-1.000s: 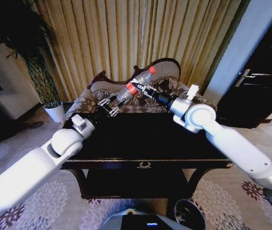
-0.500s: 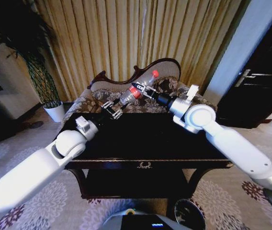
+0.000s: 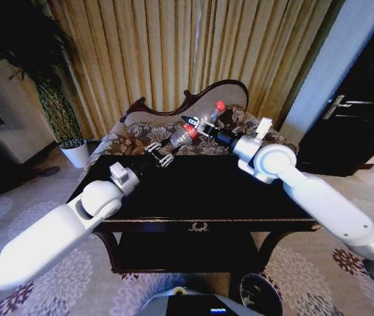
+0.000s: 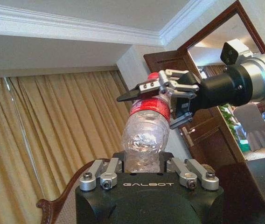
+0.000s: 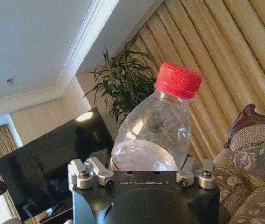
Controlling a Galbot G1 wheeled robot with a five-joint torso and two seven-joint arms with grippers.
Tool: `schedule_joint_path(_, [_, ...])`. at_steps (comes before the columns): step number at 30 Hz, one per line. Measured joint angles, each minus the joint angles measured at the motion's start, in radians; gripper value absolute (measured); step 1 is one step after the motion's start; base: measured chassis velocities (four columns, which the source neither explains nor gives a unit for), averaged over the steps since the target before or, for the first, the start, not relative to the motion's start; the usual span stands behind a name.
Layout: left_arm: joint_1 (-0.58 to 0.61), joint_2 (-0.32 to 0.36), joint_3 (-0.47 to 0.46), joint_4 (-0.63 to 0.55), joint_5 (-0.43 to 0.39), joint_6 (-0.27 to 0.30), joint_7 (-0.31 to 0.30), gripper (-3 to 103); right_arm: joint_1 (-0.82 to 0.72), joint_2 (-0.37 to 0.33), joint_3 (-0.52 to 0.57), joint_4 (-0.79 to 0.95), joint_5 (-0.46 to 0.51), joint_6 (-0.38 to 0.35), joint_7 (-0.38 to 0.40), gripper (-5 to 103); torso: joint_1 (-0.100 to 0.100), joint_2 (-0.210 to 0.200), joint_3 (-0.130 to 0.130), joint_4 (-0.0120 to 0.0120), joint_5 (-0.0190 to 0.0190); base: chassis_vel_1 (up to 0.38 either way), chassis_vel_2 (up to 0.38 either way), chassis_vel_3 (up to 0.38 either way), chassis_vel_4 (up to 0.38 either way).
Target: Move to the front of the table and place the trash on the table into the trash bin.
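- Both arms are being held extended forward over the table (image 3: 193, 191), elbows out, forearms converging toward its far edge.
- The bottle (image 3: 197, 125) is being held in the air above the far side of the table, tilted, red cap pointing up and away from the left gripper.
- The right gripper (image 3: 197, 124) is being closed on the bottle around the red label band, just below the neck; in the left wrist view its fingers (image 4: 151, 86) are being seen closing onto the label from both sides.
- The left gripper (image 3: 164, 155) is being kept closed on the base end of the bottle. In the left wrist view the bottle's base is being seen sitting between the finger mounts.
- The bottle is being noted as clear thin plastic, ribbed and dented near the base, with a smooth shoulder and a ridged red cap (image 5: 178, 80).
- The table is being noted as dark, glossy wood with a gold ornament (image 3: 198, 227) on the front apron and a lower shelf.
- The trash bin (image 3: 261, 294) is being seen on the patterned carpet, well below the right gripper, by the table's front right leg.
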Motion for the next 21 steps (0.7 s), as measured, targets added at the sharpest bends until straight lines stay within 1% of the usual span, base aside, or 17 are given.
schedule_joint_path(3, [0.008, -0.001, 0.003, -0.003, 0.000, 0.001, -0.001, 36, -0.001, 0.002, -0.002, 0.000, 0.000, -0.001, 0.000, 61, 0.000, 0.000, 0.000, 0.0001, 0.0000, 0.000, 0.000, 0.000, 0.000])
schedule_joint_path(5, [0.010, -0.001, 0.005, -0.004, 0.000, 0.001, -0.004, 36, -0.002, 0.003, -0.002, 0.000, 0.000, -0.001, -0.001, 61, 0.000, 0.000, 0.000, 0.0001, 0.0000, 0.000, 0.000, 0.000, 0.000])
schedule_joint_path(6, [0.010, -0.002, 0.007, -0.004, 0.002, 0.003, -0.007, 36, -0.004, 0.003, -0.002, 0.001, -0.001, -0.002, -0.002, 57, 0.000, 0.000, 0.000, 0.0001, 0.0000, 0.000, 0.000, 0.000, 0.000])
schedule_joint_path(7, [0.010, -0.002, 0.007, -0.004, 0.002, 0.003, -0.007, 36, -0.004, 0.003, -0.002, 0.001, -0.001, -0.002, -0.002, 57, 0.000, 0.000, 0.000, 0.0001, 0.0000, 0.000, 0.000, 0.000, 0.000])
schedule_joint_path(8, [0.006, -0.003, 0.010, -0.005, 0.003, 0.012, -0.009, 36, -0.006, 0.003, -0.002, 0.001, -0.003, -0.002, -0.003, 47, 0.000, 0.000, 0.000, 0.0000, 0.0000, 0.000, 0.000, 0.000, 0.000])
schedule_joint_path(10, [0.004, -0.003, 0.011, -0.006, 0.003, 0.016, -0.010, 34, -0.006, 0.002, -0.002, 0.002, -0.004, -0.002, -0.004, 47, 0.000, 0.000, 0.000, 0.0000, 0.0000, 0.000, 0.000, 0.000, 0.000])
schedule_joint_path(11, [0.000, -0.004, 0.014, -0.006, 0.003, 0.020, -0.008, 40, -0.007, 0.000, -0.002, 0.002, -0.006, -0.002, -0.004, 40, 0.000, 0.000, 0.000, 0.0000, 0.0001, 0.000, 0.000, 0.000, 0.000])
schedule_joint_path(12, [0.000, -0.004, 0.014, -0.006, 0.003, 0.020, -0.009, 45, -0.009, -0.003, -0.001, 0.002, -0.008, -0.002, -0.004, 37, 0.000, 0.000, 0.000, 0.0001, 0.0001, 0.000, 0.000, 0.000, 0.000])
schedule_joint_path(13, [0.000, -0.004, 0.014, -0.006, 0.003, 0.020, -0.009, 45, -0.009, -0.003, -0.001, 0.002, -0.008, -0.002, -0.004, 37, 0.000, 0.000, 0.000, 0.0001, 0.0001, 0.000, 0.000, 0.000, 0.000])
schedule_joint_path(14, [0.000, -0.004, 0.016, -0.005, 0.003, 0.020, -0.018, 51, -0.014, -0.007, 0.002, 0.003, -0.010, -0.002, -0.004, 33, 0.000, 0.000, 0.000, 0.0000, 0.0001, 0.000, 0.000, 0.000, 0.000])
schedule_joint_path(15, [0.000, -0.004, 0.016, -0.005, 0.003, 0.020, -0.024, 56, -0.016, -0.009, 0.003, 0.004, -0.011, -0.002, -0.004, 33, 0.000, 0.000, 0.000, 0.0000, 0.0000, 0.000, 0.000, 0.000, 0.000])
schedule_joint_path(16, [0.000, -0.005, 0.016, -0.005, 0.003, 0.020, -0.031, 56, -0.018, -0.011, 0.005, 0.006, -0.012, -0.002, -0.005, 30, 0.000, 0.000, 0.000, 0.0000, 0.0001, 0.000, 0.000, 0.000, 0.000])
schedule_joint_path(17, [0.000, -0.005, 0.016, -0.005, 0.003, 0.020, -0.031, 56, -0.018, -0.011, 0.005, 0.006, -0.012, -0.002, -0.005, 30, 0.000, 0.000, 0.000, 0.0000, 0.0001, 0.000, 0.000, 0.000, 0.000])
schedule_joint_path(19, [0.001, -0.005, 0.016, -0.005, 0.003, 0.021, -0.039, 67, -0.022, -0.013, 0.008, 0.008, -0.014, -0.002, -0.005, 27, 0.000, 0.000, 0.000, 0.0000, 0.0001, 0.000, 0.000, 0.000, 0.000])
schedule_joint_path(20, [0.003, -0.005, 0.015, -0.006, 0.002, 0.021, -0.042, 78, -0.024, -0.015, 0.010, 0.009, -0.014, -0.002, -0.005, 27, 0.000, 0.000, 0.000, 0.0000, 0.0000, 0.000, 0.000, 0.000, 0.000])
schedule_joint_path(21, [0.003, -0.005, 0.015, -0.006, 0.002, 0.021, -0.042, 78, -0.024, -0.015, 0.010, 0.009, -0.014, -0.002, -0.005, 27, 0.000, 0.000, 0.000, 0.0000, 0.0000, 0.000, 0.000, 0.000, 0.000])
